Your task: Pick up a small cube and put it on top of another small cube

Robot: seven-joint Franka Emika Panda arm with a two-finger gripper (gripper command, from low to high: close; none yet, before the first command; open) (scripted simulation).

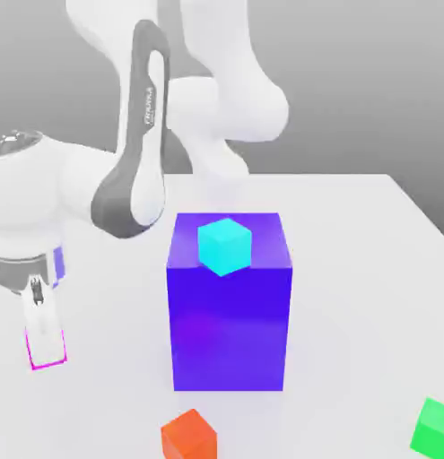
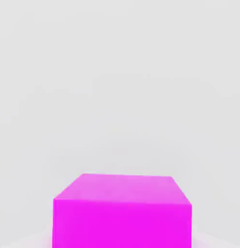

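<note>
Between the jaws, at the exterior view's left, sits the magenta cube, mostly hidden by a pale finger; the gripper appears clamped on it, though contact is hard to confirm. Hand view shows the same cube close up against the white table. Well apart from the jaws lie the green cube, an orange-red cube, and a cyan cube atop the blue-purple block.

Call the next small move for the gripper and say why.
Probably lift straight up. The gripper looks shut on the magenta cube, low at the table on the exterior view's left. The green cube sits far off on that view's right, with the big blue block between, so height should come before any sideways travel.
</note>
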